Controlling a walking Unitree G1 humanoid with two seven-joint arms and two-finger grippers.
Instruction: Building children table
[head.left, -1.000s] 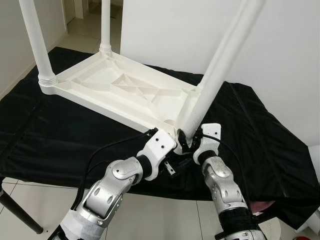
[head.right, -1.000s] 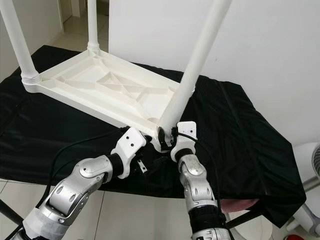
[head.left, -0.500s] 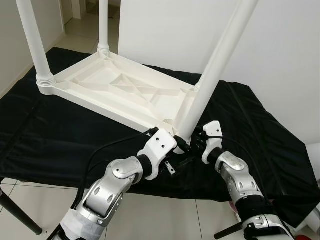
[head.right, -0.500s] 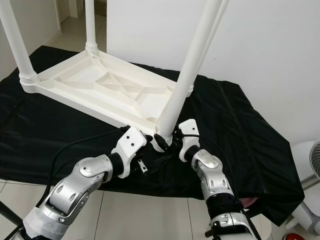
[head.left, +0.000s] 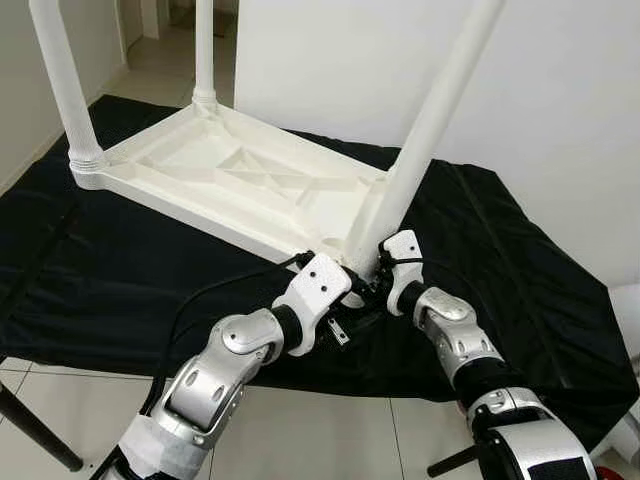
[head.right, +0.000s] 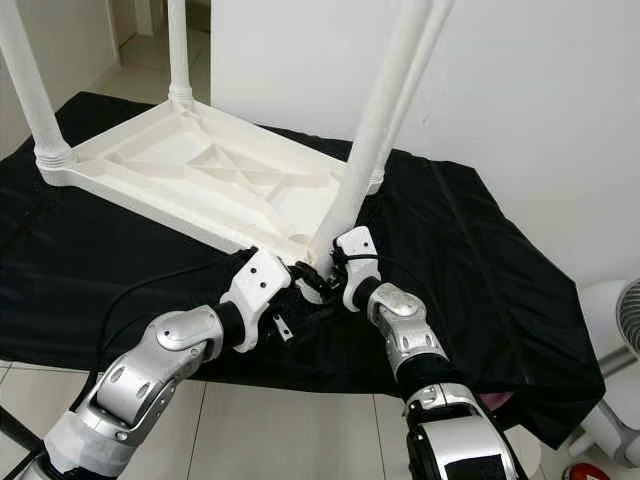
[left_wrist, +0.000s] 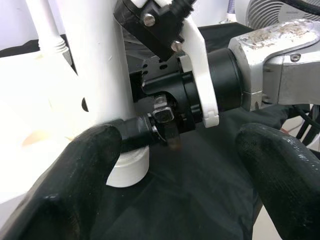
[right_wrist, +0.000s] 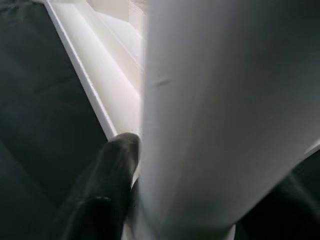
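A white plastic children's table (head.left: 230, 175) lies upside down on a black cloth (head.left: 120, 270). Two legs (head.left: 60, 90) stand up from its far corners. A third leg (head.left: 425, 130) rises tilted from the near right corner. My right gripper (head.left: 372, 280) is shut on the base of that leg, and one black finger (right_wrist: 107, 185) presses against the white tube (right_wrist: 225, 115). My left gripper (left_wrist: 177, 170) is open just beside that corner, its fingers (left_wrist: 75, 195) spread wide and facing the right wrist (left_wrist: 200, 85).
The black cloth hangs over the front edge of the work table, just below my forearms. A white wall panel (head.left: 340, 60) stands behind. A fan (head.right: 625, 330) is on the floor at the right. A black stand leg (head.left: 35, 425) slants over the tiled floor at the left.
My right forearm has swung from below the corner out to the right, turning its wrist around the leg's base. The held leg now stands a little more upright. The left arm has barely moved.
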